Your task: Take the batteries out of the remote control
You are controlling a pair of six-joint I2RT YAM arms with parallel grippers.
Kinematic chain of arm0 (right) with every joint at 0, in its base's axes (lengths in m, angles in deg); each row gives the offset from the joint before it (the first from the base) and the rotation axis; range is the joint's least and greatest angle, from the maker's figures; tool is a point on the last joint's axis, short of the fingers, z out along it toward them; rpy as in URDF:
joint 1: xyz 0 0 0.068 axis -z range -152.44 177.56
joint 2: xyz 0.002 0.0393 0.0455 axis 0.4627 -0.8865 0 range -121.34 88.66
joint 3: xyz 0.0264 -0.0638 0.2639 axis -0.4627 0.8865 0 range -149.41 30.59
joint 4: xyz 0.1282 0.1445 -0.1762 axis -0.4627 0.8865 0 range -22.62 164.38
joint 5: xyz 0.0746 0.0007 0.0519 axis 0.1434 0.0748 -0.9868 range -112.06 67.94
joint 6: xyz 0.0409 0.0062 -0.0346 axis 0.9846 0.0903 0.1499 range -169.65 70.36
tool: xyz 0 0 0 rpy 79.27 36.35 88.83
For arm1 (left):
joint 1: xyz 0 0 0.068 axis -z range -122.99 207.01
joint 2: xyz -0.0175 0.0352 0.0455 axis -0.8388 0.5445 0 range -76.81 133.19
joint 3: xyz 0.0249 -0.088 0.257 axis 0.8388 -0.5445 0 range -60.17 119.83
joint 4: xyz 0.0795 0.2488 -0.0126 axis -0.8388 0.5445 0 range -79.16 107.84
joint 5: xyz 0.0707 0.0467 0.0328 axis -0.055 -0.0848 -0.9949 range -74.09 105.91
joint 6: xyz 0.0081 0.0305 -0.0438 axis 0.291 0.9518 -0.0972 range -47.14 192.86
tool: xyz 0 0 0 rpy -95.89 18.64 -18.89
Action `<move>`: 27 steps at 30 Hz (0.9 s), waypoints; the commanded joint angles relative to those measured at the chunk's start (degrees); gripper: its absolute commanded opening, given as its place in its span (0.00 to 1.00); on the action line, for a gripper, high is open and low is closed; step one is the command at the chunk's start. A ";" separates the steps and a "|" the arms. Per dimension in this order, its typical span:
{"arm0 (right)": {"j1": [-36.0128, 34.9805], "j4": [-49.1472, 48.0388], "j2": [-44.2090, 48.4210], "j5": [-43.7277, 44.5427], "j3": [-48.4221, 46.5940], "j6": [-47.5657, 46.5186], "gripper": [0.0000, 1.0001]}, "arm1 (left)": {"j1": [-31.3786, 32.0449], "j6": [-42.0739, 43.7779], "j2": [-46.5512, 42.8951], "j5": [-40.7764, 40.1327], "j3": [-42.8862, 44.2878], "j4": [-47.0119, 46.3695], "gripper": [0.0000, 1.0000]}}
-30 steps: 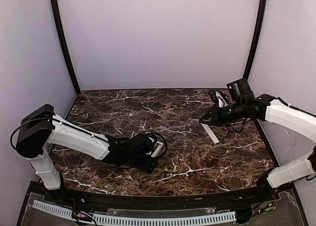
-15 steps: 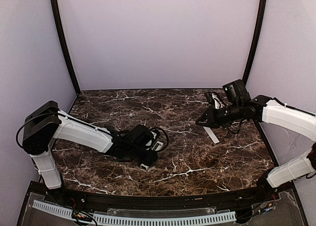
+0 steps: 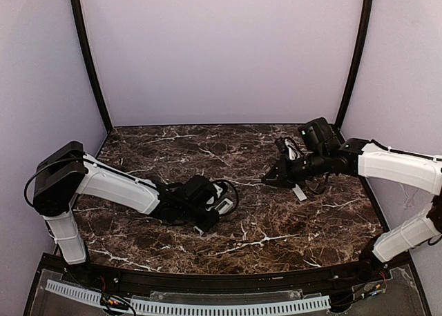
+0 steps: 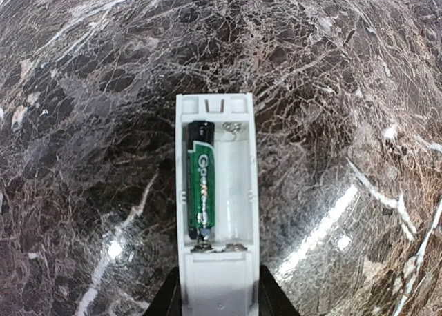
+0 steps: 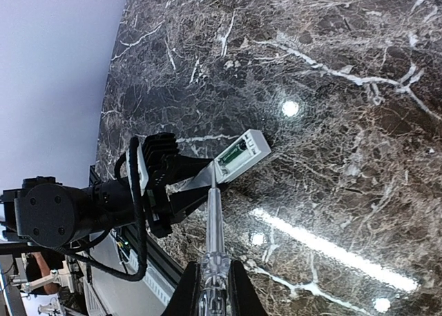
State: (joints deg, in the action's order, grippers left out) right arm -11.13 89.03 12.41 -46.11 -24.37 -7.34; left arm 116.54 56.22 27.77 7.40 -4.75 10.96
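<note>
the left gripper [image 4: 217, 301] is clamped on the remote control [image 4: 216, 157] near mid-table [image 3: 173, 150], cover [image 3: 298, 192] off, one slot bare, one green battery [image 4: 201, 174] left to lift, and the right gripper [image 5: 213, 288] pinches a thin probe [image 5: 213, 219] aimed there.

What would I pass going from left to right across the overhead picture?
White upper link of the left arm → slim white rectangular remote control held in the left arm's jaws → thin clear-handled tool held in the right arm's jaws → flat pale-grey strip → white forearm of the right arm.
</note>
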 commanded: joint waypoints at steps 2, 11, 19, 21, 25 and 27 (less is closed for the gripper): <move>-2.86 -7.40 -1.06 0.66 2.85 11.08 0.00 | -0.02 3.02 0.32 -3.32 -0.05 -1.89 0.15; -3.87 -13.22 -4.66 0.00 6.17 18.47 0.00 | -0.03 2.58 0.20 -4.29 -0.37 -4.51 0.11; -4.46 -16.99 -9.79 -2.39 4.80 18.87 0.00 | -0.02 1.72 0.68 -3.02 -0.19 -5.13 0.10; -4.45 -17.28 -10.85 -2.61 4.41 18.95 0.00 | -0.02 1.25 0.76 -2.70 -0.21 -5.27 0.09; -4.41 -18.42 -13.27 -3.42 3.76 18.81 0.00 | -0.03 0.39 0.98 -2.36 -0.54 -6.02 0.05; -4.51 -19.01 -14.24 -3.70 3.43 18.70 0.00 | 0.00 0.29 1.19 -1.52 -0.76 -6.43 0.04</move>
State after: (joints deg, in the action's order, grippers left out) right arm -15.00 73.07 -0.07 -48.54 -19.28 10.98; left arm 116.51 57.40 28.53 4.62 -4.80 6.15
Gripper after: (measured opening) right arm 0.104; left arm 0.289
